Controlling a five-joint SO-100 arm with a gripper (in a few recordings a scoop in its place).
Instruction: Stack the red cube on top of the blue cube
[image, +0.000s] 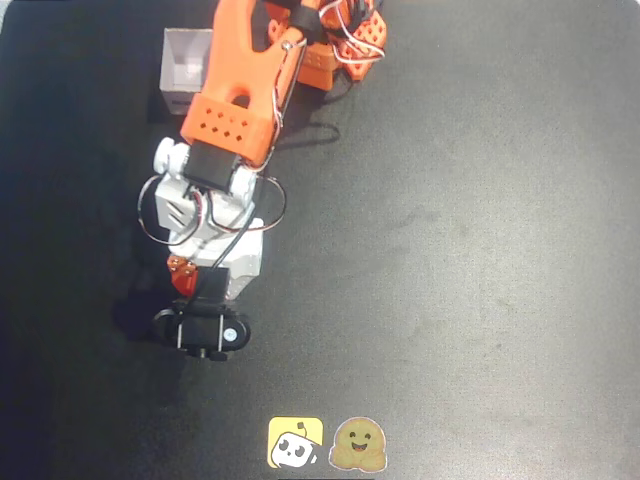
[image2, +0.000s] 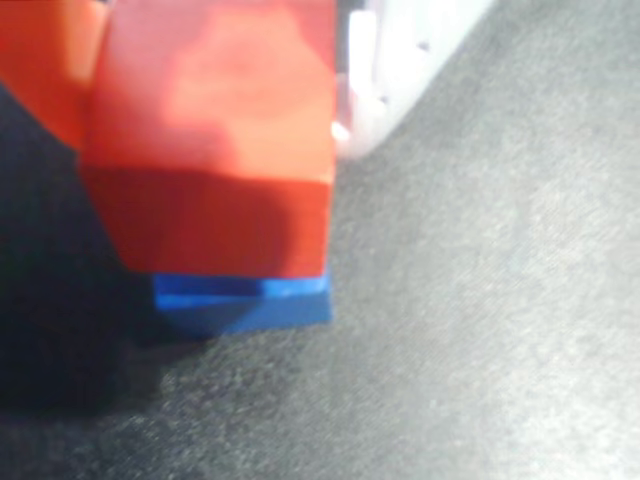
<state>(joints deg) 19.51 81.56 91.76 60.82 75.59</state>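
Pinching red cube (image2: 215, 150) between gripper (image2: 335, 110) fingers, directly above blue cube (image2: 245, 300) and seemingly touching its top, on dark table (image2: 480, 330); white box (image: 187, 68) behind arm, overhead view.

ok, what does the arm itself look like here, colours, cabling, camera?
In the overhead view the arm has bright orange printed links, one perforated with small holes and a slot. The wrist section is white, with black servo bodies. Thin white and dark cables loop out at both sides. A black rounded camera module sits beyond the tool.
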